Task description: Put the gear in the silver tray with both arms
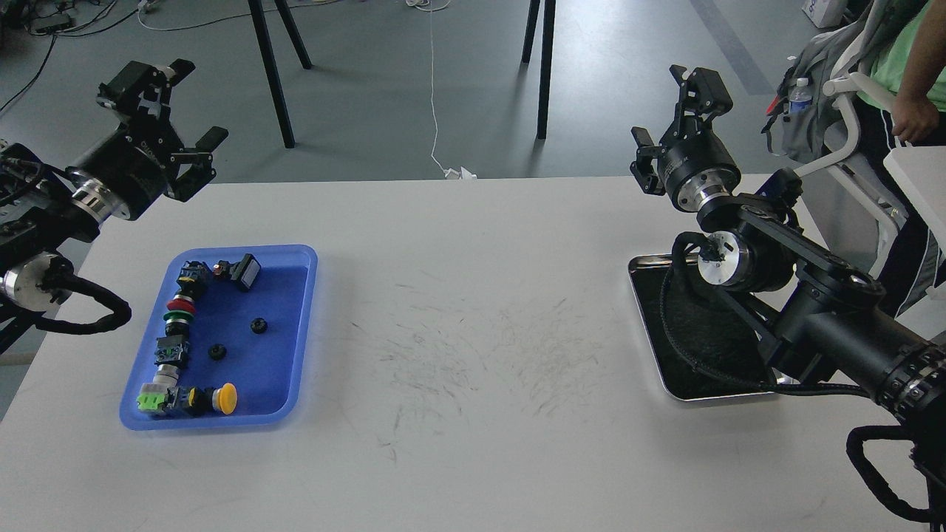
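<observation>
Two small black gears (258,325) (216,352) lie in the blue tray (304,295) at the left. The silver tray (647,347) sits at the right, its dark bottom partly hidden by my right arm and its cable. My left gripper (174,103) is open and empty, raised beyond the table's far left edge, well behind the blue tray. My right gripper (669,111) is open and empty, raised above the table's far edge behind the silver tray.
The blue tray also holds several push buttons and switches along its left side, a yellow button (225,397) at the front. A person (913,111) and a chair stand at the far right. Black stand legs (272,74) are on the floor behind the table.
</observation>
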Controlling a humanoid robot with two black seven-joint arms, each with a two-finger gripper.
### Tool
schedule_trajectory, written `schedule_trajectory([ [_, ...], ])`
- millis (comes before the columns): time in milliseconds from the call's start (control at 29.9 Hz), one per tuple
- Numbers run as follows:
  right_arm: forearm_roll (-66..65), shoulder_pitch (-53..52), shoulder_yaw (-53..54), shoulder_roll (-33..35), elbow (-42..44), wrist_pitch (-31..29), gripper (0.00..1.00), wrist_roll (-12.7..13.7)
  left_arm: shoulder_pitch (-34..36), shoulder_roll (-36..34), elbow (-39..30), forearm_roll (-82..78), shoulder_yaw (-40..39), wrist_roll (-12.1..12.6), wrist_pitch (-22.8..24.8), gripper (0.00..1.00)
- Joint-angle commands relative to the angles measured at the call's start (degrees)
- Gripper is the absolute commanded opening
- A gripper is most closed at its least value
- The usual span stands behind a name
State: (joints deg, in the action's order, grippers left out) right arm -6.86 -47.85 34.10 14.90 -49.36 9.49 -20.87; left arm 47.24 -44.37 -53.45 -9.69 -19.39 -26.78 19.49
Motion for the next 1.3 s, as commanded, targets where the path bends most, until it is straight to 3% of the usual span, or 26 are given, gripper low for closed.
schedule_trajectory([
  [0,0.0,0.03,0.0,-0.05,-0.03,0.0,0.99,0.04,1.1,-0.71,-0.78,0.46,-0.38,0.5,-3.04,0.99],
  [167,0.0,0.03,0.0,0.21,-0.12,0.0,0.99,0.04,0.75,0.17,-0.87,-0.15,-0.38,1.03,-15.77,0.99],
  [267,0.0,0.12,0.0,0.3,-0.21,0.0,0.99,0.04,0.48,-0.54,-3.76,0.11,-0.38,1.47,-18.25,0.99],
  [535,0.0,0.3,0.09,-0.05,-0.03,0.0,0.99,0.04,-1.62,1.3,-6.23,12.51,-9.16,1.03,-17.46,0.98],
  [635,0.0,0.39,0.09,0.3,-0.12,0.0,0.99,-0.05,-1.71,3.94,-4.22,12.24,-8.03,0.77,-17.55,0.98],
  [802,0.0,0.47,0.09,0.21,-0.12,0.0,0.99,-0.05,-1.72,0.36,-7.63,9.35,1.18,0.59,-12.9,0.99],
  [936,0.0,0.47,0.09,-0.05,-0.03,0.0,0.99,-0.05,0.12,-5.0,-11.4,8.21,6.38,0.94,-13.07,0.99],
  [1036,0.0,0.47,0.09,-0.05,-0.12,0.0,0.99,-0.05,2.32,-12.29,-20.27,0.33,10.23,1.47,-12.72,0.99],
  [1136,0.0,0.47,0.09,0.12,-0.12,0.0,0.99,-0.05,3.47,-13.11,-21.78,-11.63,12.27,1.2,-13.51,0.99],
  [1270,0.0,0.47,0.0,0.3,-0.3,0.0,0.99,-0.05,3.47,-14.42,-25.56,-14.56,15.34,1.29,-14.56,0.99],
])
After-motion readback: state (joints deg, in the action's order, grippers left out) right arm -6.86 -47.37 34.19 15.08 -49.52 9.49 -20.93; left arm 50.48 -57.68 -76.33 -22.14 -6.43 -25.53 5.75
